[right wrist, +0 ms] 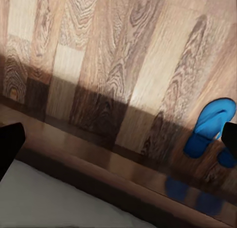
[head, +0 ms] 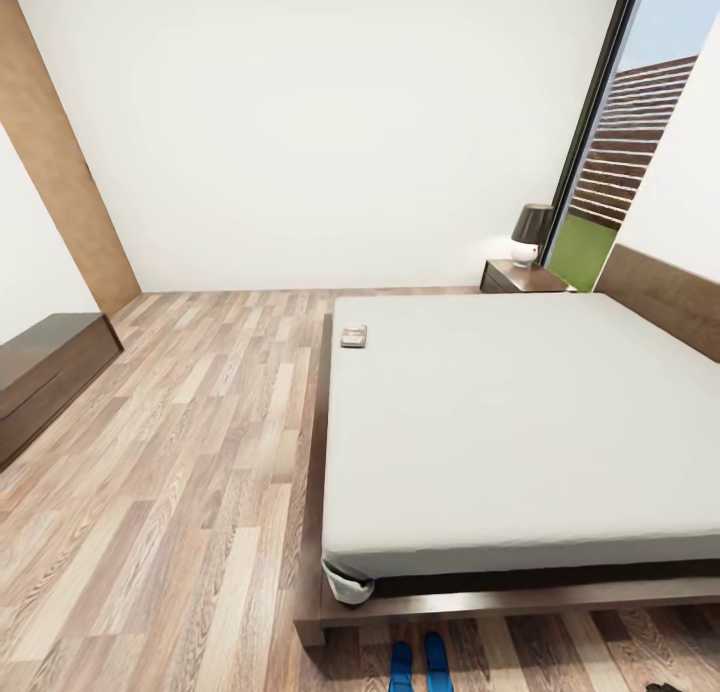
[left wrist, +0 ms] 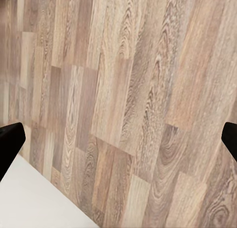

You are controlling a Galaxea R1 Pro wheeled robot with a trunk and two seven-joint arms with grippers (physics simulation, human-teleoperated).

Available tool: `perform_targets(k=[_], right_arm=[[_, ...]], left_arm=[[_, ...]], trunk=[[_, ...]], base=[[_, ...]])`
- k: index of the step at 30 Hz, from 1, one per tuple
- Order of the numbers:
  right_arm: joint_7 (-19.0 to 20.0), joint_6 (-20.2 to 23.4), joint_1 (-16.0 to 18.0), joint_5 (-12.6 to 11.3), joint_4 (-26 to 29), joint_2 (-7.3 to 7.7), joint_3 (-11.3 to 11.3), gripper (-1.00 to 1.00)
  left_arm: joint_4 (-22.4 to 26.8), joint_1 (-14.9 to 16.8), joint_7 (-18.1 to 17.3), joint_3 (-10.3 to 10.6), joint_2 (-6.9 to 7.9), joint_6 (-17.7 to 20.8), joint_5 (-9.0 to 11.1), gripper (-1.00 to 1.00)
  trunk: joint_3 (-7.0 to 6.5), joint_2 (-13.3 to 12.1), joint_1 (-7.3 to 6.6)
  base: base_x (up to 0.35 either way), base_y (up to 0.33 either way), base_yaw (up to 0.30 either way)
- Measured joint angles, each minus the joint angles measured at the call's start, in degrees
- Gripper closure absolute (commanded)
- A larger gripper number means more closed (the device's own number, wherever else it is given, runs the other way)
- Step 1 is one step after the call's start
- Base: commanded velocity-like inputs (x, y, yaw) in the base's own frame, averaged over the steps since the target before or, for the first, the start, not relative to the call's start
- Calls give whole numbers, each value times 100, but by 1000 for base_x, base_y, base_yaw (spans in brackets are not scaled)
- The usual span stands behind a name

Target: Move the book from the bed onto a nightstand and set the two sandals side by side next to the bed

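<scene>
The book point(head: 353, 336) lies flat on the bed point(head: 520, 422), near the far left corner of the grey mattress. The nightstand point(head: 524, 277) stands beyond that side of the bed, by the window. Two blue sandals point(head: 419, 665) lie side by side on the floor just in front of the bed's dark frame. In the right wrist view one sandal point(right wrist: 210, 126) shows whole and the other point(right wrist: 227, 159) partly behind a fingertip. My right gripper point(right wrist: 118, 141) hangs open above the floor beside the bed frame. My left gripper point(left wrist: 118, 141) is open over bare planks.
A lamp point(head: 531, 234) with a dark shade stands on the nightstand. A long low dark bench point(head: 45, 377) runs along the left wall, with a wooden door point(head: 60, 162) behind it. Wide plank floor point(head: 190, 452) lies between bench and bed. A tall window point(head: 620, 162) is at the right.
</scene>
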State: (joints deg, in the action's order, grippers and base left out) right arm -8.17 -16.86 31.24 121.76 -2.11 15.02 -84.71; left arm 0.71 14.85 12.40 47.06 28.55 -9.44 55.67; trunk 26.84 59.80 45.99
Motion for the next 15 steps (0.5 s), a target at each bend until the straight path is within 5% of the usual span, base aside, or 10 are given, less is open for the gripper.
perform_targets(k=[15], right_arm=[[356,33,0,263,-3,110,-177,-100]], left_arm=[[6,0,-1,0,0,0,-3,-100]], trunk=[[-270,-602,-330]], base=[[0,0,0]])
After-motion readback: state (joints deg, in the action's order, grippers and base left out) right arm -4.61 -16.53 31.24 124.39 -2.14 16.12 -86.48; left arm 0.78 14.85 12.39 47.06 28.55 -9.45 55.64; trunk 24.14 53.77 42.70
